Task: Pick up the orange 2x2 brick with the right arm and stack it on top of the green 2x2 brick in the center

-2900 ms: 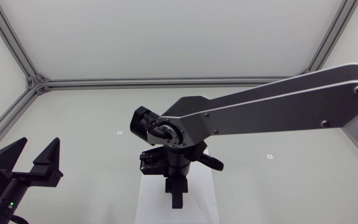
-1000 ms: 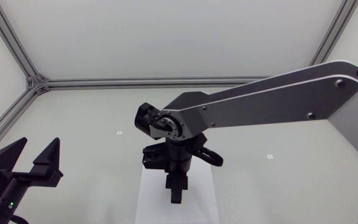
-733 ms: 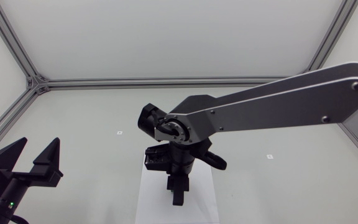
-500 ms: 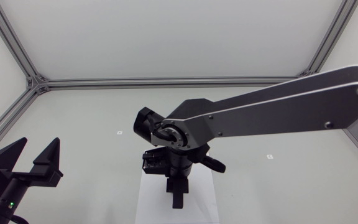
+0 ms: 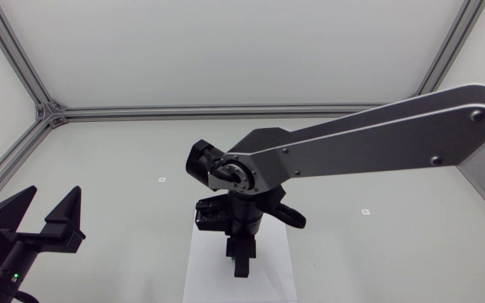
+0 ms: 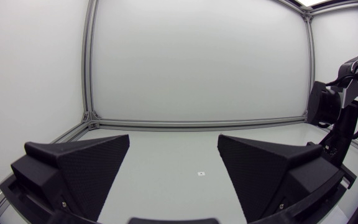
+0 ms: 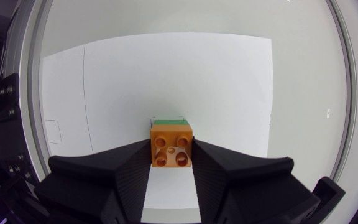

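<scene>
Orange 2x2 brick point(image 7: 172, 146): in the right wrist view it sits between the two fingers point(image 7: 222, 174) of the right gripper point(image 7: 171, 155). One black inner face lies against each of its two opposite sides. Its studded face is turned toward the camera. It lies at the fingertips, with its far edge level with the tips or just past them.

Green 2x2 brick point(image 7: 171, 120): in the right wrist view it shows only as a narrow green strip along the far edge of the orange brick, directly ahead of the fingertips. Whether the two bricks touch cannot be told.

Right gripper, state: closed down to the width of the orange brick and holding it from both sides.

Right arm point(image 5: 369, 147): comes in from the right side of the head view and reaches to the middle of the table point(image 5: 125, 168). Its wrist points down over the white sheet point(image 5: 263, 273). In this view the wrist and gripper point(image 5: 241, 265) hide the orange brick and all but a small patch of the green one.

White sheet point(image 7: 229, 81): lies flat on the table beneath the bricks and the gripper.

Left gripper point(image 5: 36, 220): at the near left of the table, well apart from the sheet. Its fingers point(image 6: 79, 168) are spread wide with nothing between them point(image 6: 173, 174).

Small markers: two on the table, one on each side of the sheet point(image 5: 162, 179), point(image 5: 365, 210).
</scene>
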